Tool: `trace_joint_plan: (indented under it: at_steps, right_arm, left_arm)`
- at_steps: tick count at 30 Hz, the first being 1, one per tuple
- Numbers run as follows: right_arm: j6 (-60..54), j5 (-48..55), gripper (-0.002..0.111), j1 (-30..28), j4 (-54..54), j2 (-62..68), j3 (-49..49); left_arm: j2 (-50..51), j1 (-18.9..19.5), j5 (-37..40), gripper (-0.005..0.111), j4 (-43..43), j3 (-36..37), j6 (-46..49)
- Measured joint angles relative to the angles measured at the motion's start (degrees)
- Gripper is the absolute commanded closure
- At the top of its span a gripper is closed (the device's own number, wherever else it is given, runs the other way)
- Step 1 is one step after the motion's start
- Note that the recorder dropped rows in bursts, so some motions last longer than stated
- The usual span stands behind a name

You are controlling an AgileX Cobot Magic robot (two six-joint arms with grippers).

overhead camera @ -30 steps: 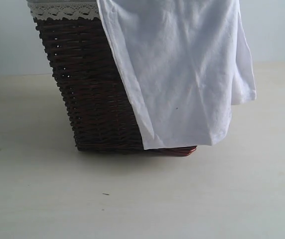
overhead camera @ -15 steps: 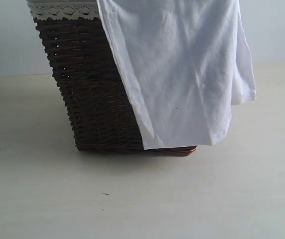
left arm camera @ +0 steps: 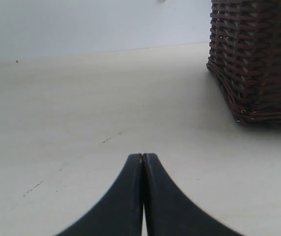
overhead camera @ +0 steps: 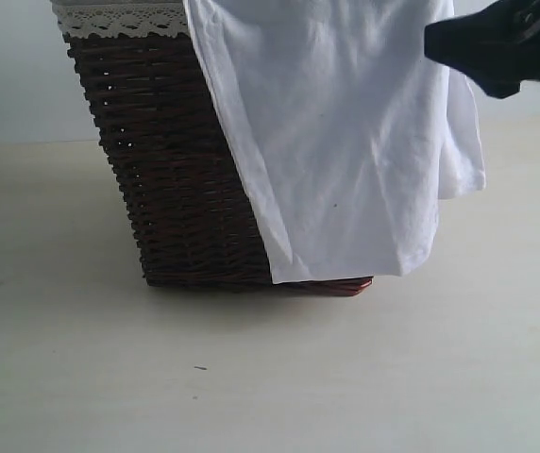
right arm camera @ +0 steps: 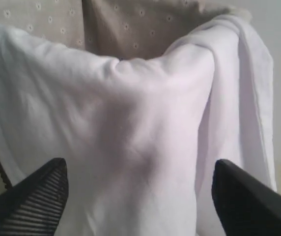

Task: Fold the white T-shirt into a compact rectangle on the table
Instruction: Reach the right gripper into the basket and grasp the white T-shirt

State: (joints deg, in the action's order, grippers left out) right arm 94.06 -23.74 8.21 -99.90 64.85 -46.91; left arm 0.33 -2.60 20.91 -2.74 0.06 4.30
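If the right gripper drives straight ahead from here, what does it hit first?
The soft white cotton T-shirt draped over the dark brown wicker basket. It fills the view between the right gripper's open jaws; how far ahead is unclear.

The basket (overhead camera: 171,179) is standing on the table (overhead camera: 251,387), towards the far side. The shirt (overhead camera: 345,142) is hanging over the basket's rim and down its right-hand front, reaching almost to the basket's base. The right gripper (overhead camera: 437,44) is hovering at the upper right, in front of the shirt. The left gripper (left arm camera: 143,158) is sitting low over the table, near the basket's base but apart from it
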Motion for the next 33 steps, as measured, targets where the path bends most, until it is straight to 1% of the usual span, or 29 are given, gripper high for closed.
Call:
trace_joint_plan:
  at_steps: [7, 9, 11, 12, 14, 15, 16, 17, 18, 21, 26, 33]
  right_arm:
    - [-4.7, -2.6, 0.037, 0.0, 3.0, 8.1, -4.0]
    - [-5.6, -2.8, 0.042, 0.0, 3.6, 10.6, -4.4]
    - [-7.0, -2.9, 0.051, 0.0, 5.6, 12.7, -4.4]
    - [-8.1, -3.0, 0.061, 0.0, 6.9, 13.3, -4.4]
    - [-11.6, -4.0, 0.076, 0.0, 10.6, 14.2, -4.5]
    - [-13.2, -4.3, 0.088, 0.0, 12.1, 14.3, -4.5]
    - [-15.3, -4.4, 0.096, 0.0, 13.4, 14.5, -4.5]
    - [-16.5, -4.4, 0.104, 0.0, 14.8, 14.5, -4.5]
    - [-18.1, -4.4, 0.108, 0.0, 15.7, 14.5, -4.5]
    - [-21.1, -4.5, 0.108, 0.0, 16.9, 14.5, -4.6]
    - [-22.5, -4.2, 0.108, 0.0, 17.0, 12.0, -6.2]
    - [-22.4, -4.2, 0.108, 0.0, 17.0, 5.2, -14.7]
  left_arm:
    - [0.0, 0.0, 0.0, 0.107, 0.0, 0.0, 0.0]
    - [0.0, 0.0, 0.0, 0.107, 0.0, 0.0, 0.0]
    - [0.0, 0.0, 0.0, 0.107, 0.0, 0.0, 0.0]
    - [0.0, 0.0, 0.0, 0.107, 0.0, 0.0, 0.0]
    - [0.0, 0.0, 0.0, 0.107, 0.0, 0.0, 0.0]
    - [0.0, 0.0, 0.0, 0.107, 0.0, 0.0, 0.0]
    - [0.0, 0.0, 0.0, 0.107, 0.0, 0.0, 0.0]
    - [0.0, 0.0, 0.0, 0.107, 0.0, 0.0, 0.0]
    - [0.0, 0.0, 0.0, 0.107, 0.0, 0.0, 0.0]
    - [0.0, 0.0, 0.0, 0.107, 0.0, 0.0, 0.0]
    - [0.0, 0.0, 0.0, 0.107, 0.0, 0.0, 0.0]
    - [0.0, 0.0, 0.0, 0.107, 0.0, 0.0, 0.0]
